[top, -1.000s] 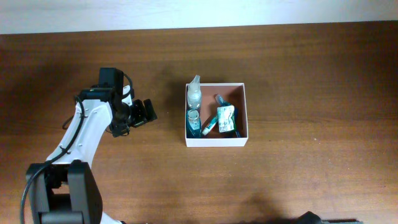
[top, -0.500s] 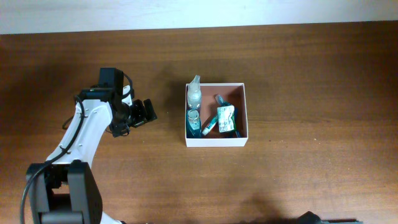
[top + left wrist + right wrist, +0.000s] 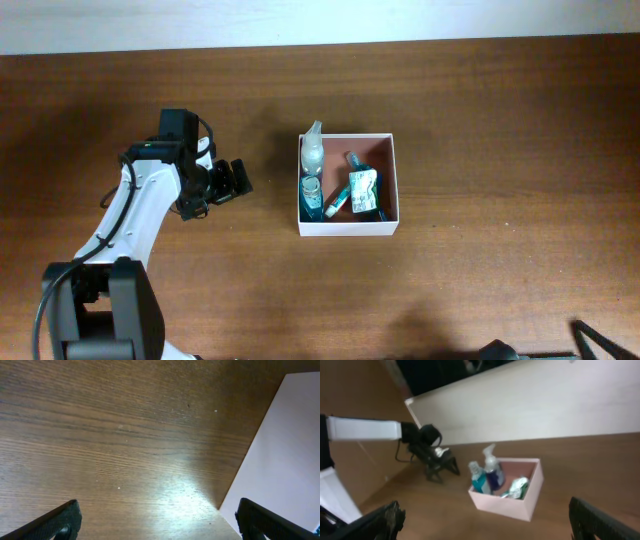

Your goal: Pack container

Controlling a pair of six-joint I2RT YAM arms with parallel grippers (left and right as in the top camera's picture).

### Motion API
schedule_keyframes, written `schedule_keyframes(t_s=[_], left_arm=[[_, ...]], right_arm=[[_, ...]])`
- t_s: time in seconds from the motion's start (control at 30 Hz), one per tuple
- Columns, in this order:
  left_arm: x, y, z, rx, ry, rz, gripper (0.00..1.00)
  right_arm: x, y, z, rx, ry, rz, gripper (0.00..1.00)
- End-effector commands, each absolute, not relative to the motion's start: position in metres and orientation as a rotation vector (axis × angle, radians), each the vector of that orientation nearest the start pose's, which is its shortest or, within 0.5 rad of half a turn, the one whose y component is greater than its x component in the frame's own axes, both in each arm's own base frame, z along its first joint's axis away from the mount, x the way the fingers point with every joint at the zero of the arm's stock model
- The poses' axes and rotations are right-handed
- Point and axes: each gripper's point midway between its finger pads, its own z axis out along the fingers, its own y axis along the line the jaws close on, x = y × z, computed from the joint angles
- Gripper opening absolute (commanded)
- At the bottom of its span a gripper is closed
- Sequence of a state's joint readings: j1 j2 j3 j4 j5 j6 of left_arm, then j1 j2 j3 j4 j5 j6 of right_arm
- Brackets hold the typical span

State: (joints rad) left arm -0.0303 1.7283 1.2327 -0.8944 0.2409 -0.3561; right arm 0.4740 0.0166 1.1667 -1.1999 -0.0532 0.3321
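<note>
left pincer (image 3: pixel 238 180) hangs over bare wood a little way off the left wall of the container (image 3: pixel 348 228). its dark fingers point toward the box and are spread wide with nothing between them. from its own camera only the two fingertips (image 3: pixel 62 520) show at the bottom corners, with table (image 3: pixel 500 120) grain between them and the white outer wall of the box filling the right edge. the tips are clear of that wall, not touching it.

the container sits roughly mid-table, square to the edges, with thin white walls and a reddish-brown floor. inside, along the left wall, a clear spray bottle (image 3: pixel 313 150) stands in the far corner with its nozzle poking over the rim. a blue-filled bottle (image 3: pixel 311 195) is just in front of it. toward the middle lies a green and white pouch (image 3: pixel 363 192), and a small teal tube (image 3: pixel 335 203) is wedged between it and the blue bottle. i can't tell what the dark-capped thing behind the pouch is.

right pincer (image 3: pixel 485 522) is well apart from the box and looks at it across the table. its fingers sit at the two lower corners of its own view, wide apart and holding nothing.
</note>
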Motion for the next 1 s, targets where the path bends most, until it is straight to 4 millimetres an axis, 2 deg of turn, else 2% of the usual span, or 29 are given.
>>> schedule_keyframes(t_s=[0.0, 0.2, 0.37, 0.53, 0.63, 0.77, 0.9, 0.97], left_arm=[[0.349, -0.051, 0.072, -0.446, 2.953, -0.401, 0.99], [0.349, -0.051, 0.072, -0.446, 2.953, -0.401, 0.99], [0.349, -0.051, 0.072, -0.446, 2.953, -0.401, 0.99], [0.349, -0.051, 0.072, -0.446, 2.953, -0.401, 0.99], [0.349, -0.051, 0.072, -0.446, 2.953, -0.401, 0.99], [0.349, -0.051, 0.072, -0.446, 2.953, -0.401, 0.99], [0.349, -0.051, 0.072, -0.446, 2.953, -0.401, 0.99], [0.349, -0.051, 0.072, -0.446, 2.953, -0.401, 0.99]], right_arm=[[0.053, 0.055, 0.344, -0.241, 1.657, 0.724, 0.99], [0.089, 0.09, 0.33, -0.309, 1.621, 0.797, 0.99], [0.124, 0.11, 0.29, -0.314, 1.673, 0.802, 0.98], [0.153, 0.12, 0.262, -0.253, 1.679, 0.825, 0.98], [0.17, 0.118, 0.25, -0.208, 1.663, 0.782, 0.98], [0.192, 0.101, 0.218, -0.094, 1.719, 0.652, 0.98], [0.201, 0.095, 0.193, -0.052, 1.769, 0.588, 0.98], [0.202, 0.096, 0.188, -0.053, 1.775, 0.587, 0.98]])
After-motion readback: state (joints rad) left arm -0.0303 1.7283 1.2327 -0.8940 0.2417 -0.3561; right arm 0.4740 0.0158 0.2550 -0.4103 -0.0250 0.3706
